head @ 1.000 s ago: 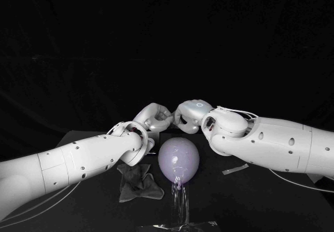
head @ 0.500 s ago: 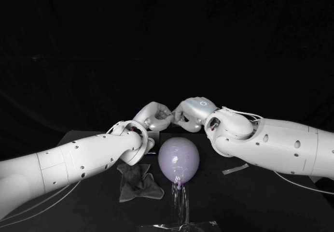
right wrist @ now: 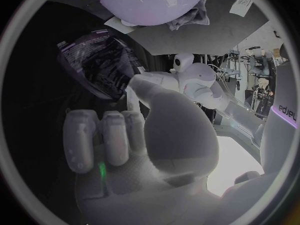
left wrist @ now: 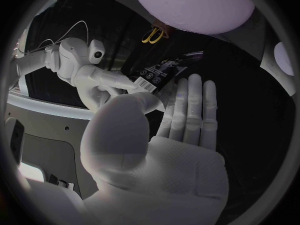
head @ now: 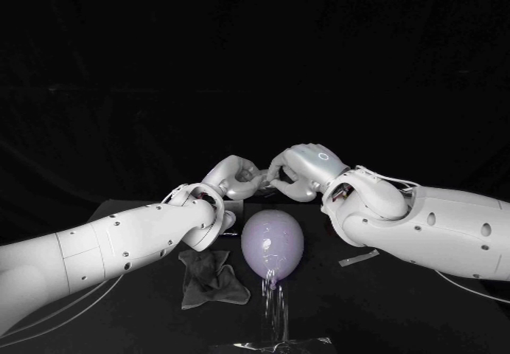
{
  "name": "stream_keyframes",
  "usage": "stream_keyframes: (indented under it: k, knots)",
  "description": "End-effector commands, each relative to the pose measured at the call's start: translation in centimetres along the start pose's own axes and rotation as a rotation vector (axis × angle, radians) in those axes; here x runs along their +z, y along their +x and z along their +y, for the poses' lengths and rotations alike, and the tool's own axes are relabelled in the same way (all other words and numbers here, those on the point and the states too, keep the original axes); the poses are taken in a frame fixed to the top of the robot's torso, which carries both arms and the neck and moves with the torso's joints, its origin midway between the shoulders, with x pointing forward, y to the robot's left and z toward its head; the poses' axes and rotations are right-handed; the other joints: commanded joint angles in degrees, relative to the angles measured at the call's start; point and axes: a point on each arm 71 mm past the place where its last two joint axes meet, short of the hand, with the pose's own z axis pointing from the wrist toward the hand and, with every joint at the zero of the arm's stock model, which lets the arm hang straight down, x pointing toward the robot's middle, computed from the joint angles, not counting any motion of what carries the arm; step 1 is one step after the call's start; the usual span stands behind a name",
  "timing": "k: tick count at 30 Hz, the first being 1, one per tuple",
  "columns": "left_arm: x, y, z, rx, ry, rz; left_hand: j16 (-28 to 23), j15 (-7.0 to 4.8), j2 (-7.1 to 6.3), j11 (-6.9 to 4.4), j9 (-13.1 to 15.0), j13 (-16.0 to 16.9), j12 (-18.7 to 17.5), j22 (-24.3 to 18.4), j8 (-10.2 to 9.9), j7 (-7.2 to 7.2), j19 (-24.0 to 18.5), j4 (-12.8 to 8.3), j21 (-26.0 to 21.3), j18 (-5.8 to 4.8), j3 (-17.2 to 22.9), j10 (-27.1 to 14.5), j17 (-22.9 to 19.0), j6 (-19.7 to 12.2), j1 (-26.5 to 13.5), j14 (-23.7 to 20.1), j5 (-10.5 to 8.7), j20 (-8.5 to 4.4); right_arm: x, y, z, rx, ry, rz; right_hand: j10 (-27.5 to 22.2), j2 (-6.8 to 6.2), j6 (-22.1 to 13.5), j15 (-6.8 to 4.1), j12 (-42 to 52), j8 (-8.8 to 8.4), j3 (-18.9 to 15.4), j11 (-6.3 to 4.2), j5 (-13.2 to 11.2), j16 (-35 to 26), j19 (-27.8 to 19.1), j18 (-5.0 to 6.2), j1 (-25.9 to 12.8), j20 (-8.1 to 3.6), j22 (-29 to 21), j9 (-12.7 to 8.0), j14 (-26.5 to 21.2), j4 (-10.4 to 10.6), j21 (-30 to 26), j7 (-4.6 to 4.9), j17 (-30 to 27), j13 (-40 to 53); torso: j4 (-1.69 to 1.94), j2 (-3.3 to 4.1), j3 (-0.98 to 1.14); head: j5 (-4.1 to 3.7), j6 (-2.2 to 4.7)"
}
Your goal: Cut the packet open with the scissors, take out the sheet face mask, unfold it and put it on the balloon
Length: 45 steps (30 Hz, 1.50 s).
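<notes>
Beyond the far side of the pale lilac oval balloon (head: 272, 242), the left hand (head: 236, 177) and right hand (head: 303, 168) meet above the black table (head: 404, 310). Both pinch the dark glossy foil packet (left wrist: 161, 71), thumb against fingers. A crumpled grey cloth (head: 213, 279) lies near left of the balloon. The yellow-handled scissors (left wrist: 152, 35) lie beside the balloon.

The room behind is very dark, almost black. The black table (head: 404, 295) gives back little light. Light from above makes the left arm (head: 106, 251) and right arm (head: 435, 228) bright on top and grey underneath. The balloon (head: 272, 243) has small shiny spots. The dark packet (left wrist: 156, 74) glints a little. In both wrist views, lines bend near the round rim.
</notes>
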Motion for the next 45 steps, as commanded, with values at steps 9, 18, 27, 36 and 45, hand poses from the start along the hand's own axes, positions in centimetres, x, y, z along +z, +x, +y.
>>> stream_keyframes:
  k: [9,18,27,36,45]
  knots:
    - [0.2,0.1,0.1,-0.001,-0.006,0.021,-0.2,-0.34,0.79,-0.01,2.5,0.0,-0.3,0.0,0.6,0.00,-0.4,0.3,0.4,1.00,0.0,0.2,0.1,0.2,0.4,0.0,0.23,-0.16,-1.0,-2.1,1.0,0.061,-0.094,-0.170,5.9,0.37,0.3,-0.37,0.2,0.29,0.2,-0.37,0.0,0.3,3.7,-0.89,0.0,-0.45,13.6,1.6,6.0,0.2,0.5,-0.01,15.0,15.1,0.03,0.06,0.01,-0.05,0.14]
    - [0.3,0.3,0.0,-0.002,-0.007,0.034,-0.2,-0.33,0.76,0.00,2.5,0.0,-0.4,0.0,0.6,0.01,-0.5,0.3,0.4,1.00,-0.1,0.2,0.1,0.2,0.4,0.0,0.23,-0.15,-0.9,-3.3,1.2,0.121,-0.124,-0.300,5.9,0.32,0.2,-0.40,0.2,0.38,0.2,-0.40,0.0,0.3,3.8,-0.91,0.0,-0.50,13.7,1.8,6.0,0.1,0.6,-0.04,15.0,15.1,0.05,0.00,-0.08,-0.19,0.42]
    - [0.4,0.5,-0.2,-0.002,-0.004,0.040,-0.2,-0.33,0.76,0.00,2.5,0.0,-0.4,0.0,0.6,0.01,-0.5,0.3,0.4,1.00,-0.1,0.2,0.1,0.2,0.4,0.0,0.23,-0.15,0.3,-2.4,0.3,0.118,-0.053,-0.131,5.9,0.15,-0.5,-0.45,0.2,0.50,0.2,-0.38,0.0,0.3,2.6,-0.48,-0.3,-0.61,12.9,2.2,6.0,0.2,-0.9,0.03,15.0,15.1,0.00,0.02,-0.14,-0.18,0.57]
    - [0.3,0.5,-0.2,-0.003,-0.002,0.040,-0.2,-0.33,0.76,0.00,2.5,0.0,-0.4,0.0,0.6,0.01,-0.5,0.3,0.4,1.00,-0.1,0.2,0.1,0.2,0.4,0.0,0.23,-0.15,0.9,-0.6,0.0,0.062,0.021,0.054,5.9,-1.44,-2.9,-0.29,0.2,-0.15,-0.9,-0.03,-0.1,0.3,2.5,-0.44,-1.0,-0.69,12.8,2.8,6.0,0.4,-1.1,0.52,15.0,15.1,0.08,0.07,-0.07,-0.22,0.35]
    - [0.3,0.6,-0.4,-0.006,0.003,0.043,-0.2,-0.33,0.76,0.00,2.5,0.0,-0.4,0.0,0.6,0.01,-0.5,0.3,0.4,1.00,-0.1,0.2,0.1,0.2,0.4,0.0,0.23,-0.15,1.2,0.2,-0.3,0.008,0.081,0.092,5.9,-1.76,-3.1,-0.17,0.2,-0.34,-1.2,0.09,-0.1,0.3,2.6,-0.48,-1.4,-0.62,12.9,2.8,6.0,0.8,-1.0,0.64,15.0,15.1,0.05,0.03,-0.05,-0.27,0.19]
